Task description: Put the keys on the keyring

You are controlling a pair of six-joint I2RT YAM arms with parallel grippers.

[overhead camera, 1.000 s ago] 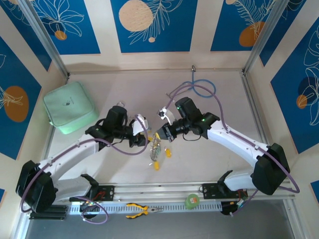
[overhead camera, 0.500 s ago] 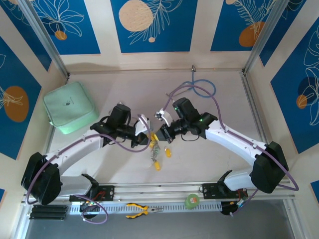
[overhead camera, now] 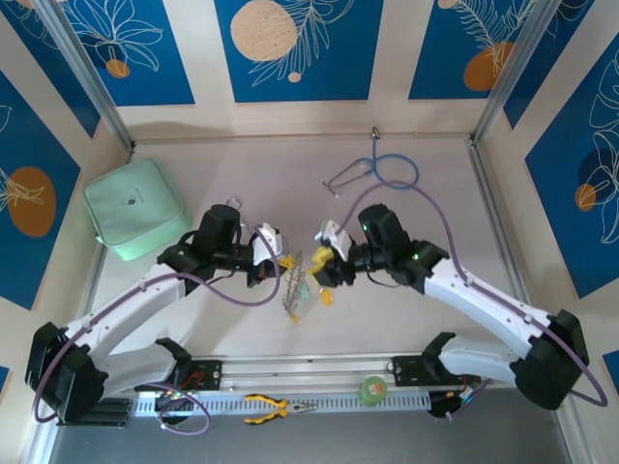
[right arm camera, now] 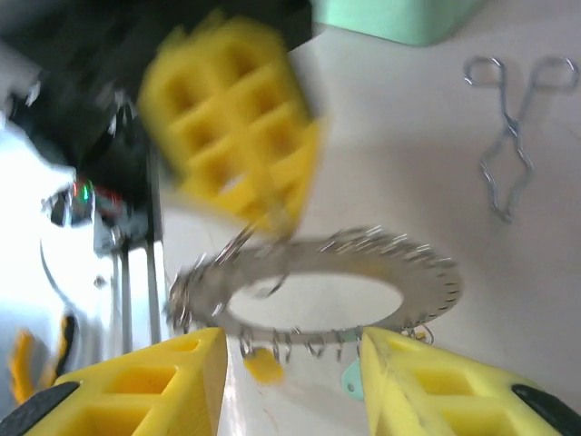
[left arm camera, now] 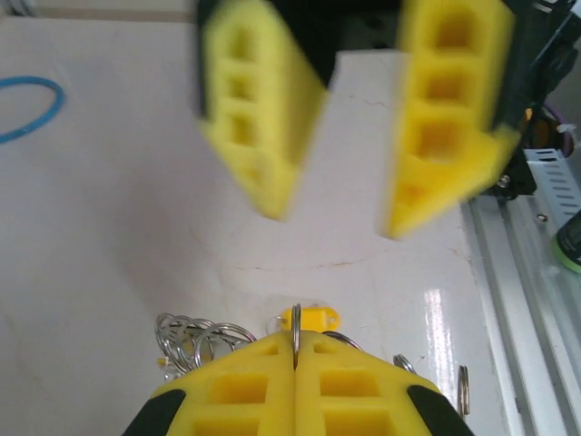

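table [overhead camera: 435, 242]: keyring work at centre, between both arms.
left gripper [left arm camera: 295, 350]: jaws fully closed, pinching the keyring's rim edge-on; it carries the ring.
right gripper [right arm camera: 290, 350]: jaws wide apart, gripping nothing.
keyring [right arm camera: 418, 272]: off the table, hanging from the left fingers, just ahead of the right fingertips.
key relation: ring faces the right gripper, its long axis running across the gap between the 2 right fingers. The right gripper is the free one and the nearer to the ring's open side.
keys: 1 yellow [right arm camera: 263, 366] and 1 teal [right arm camera: 352, 381] dangle at the ring's near rim; whether threaded, cannot tell.
change vs 1 s ago: right jaws were closed by the ring and now stand open; left jaws have closed onto the rim.
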